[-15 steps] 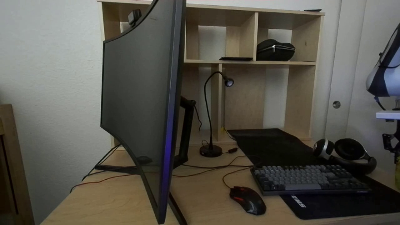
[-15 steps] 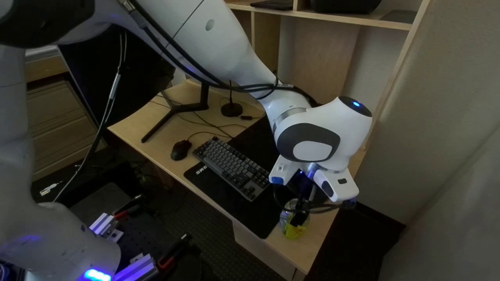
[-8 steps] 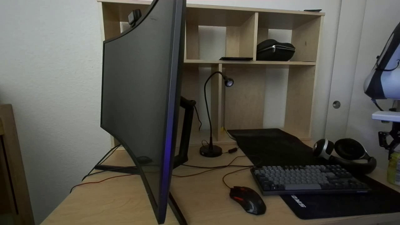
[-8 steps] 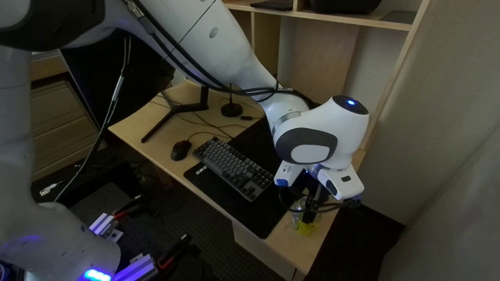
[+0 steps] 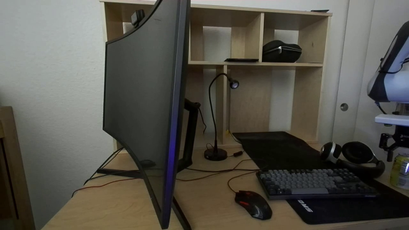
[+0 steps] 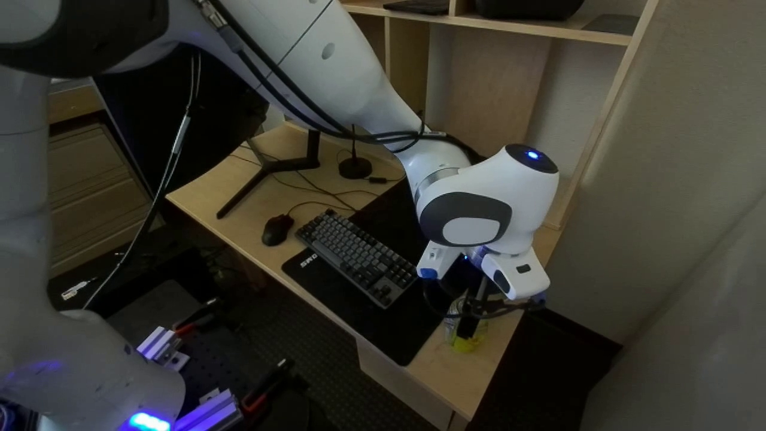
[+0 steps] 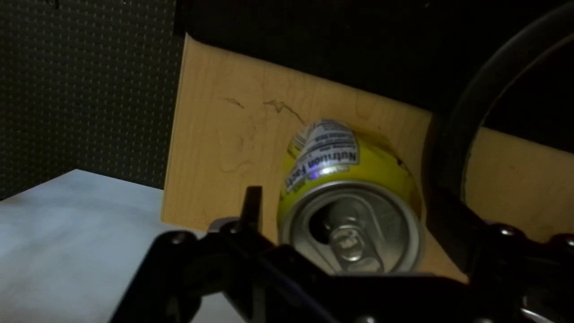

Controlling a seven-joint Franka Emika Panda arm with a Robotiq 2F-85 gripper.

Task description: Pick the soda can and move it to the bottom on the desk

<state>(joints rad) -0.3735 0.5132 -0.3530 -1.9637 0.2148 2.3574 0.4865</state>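
Note:
The soda can (image 7: 350, 166), yellow-green with a silver top, is upright over the bare wood of the desk (image 7: 224, 134), off the mat. Its drinking hole is open. In the wrist view my gripper (image 7: 350, 206) has its fingers on either side of the can, and strips of wood show between them and its sides. The left finger (image 7: 252, 206) stands apart from it. From outside, the can (image 6: 470, 343) is partly covered by my gripper (image 6: 469, 323). At the right edge of an exterior view, the can (image 5: 400, 171) is below the black fingers and cut off.
Black headphones (image 5: 354, 156) lie close to the can on the black mat (image 5: 348, 210). The keyboard (image 6: 359, 257) and mouse (image 6: 277, 230) are farther along the desk. A cable (image 6: 443, 308) loops round the gripper. The desk's edge (image 6: 494, 374) runs near the can.
My gripper and the can have shifted farther into view in an exterior view, away from the desk's front. The can shows more fully there now. Mouse, keyboard and headphones stay put.

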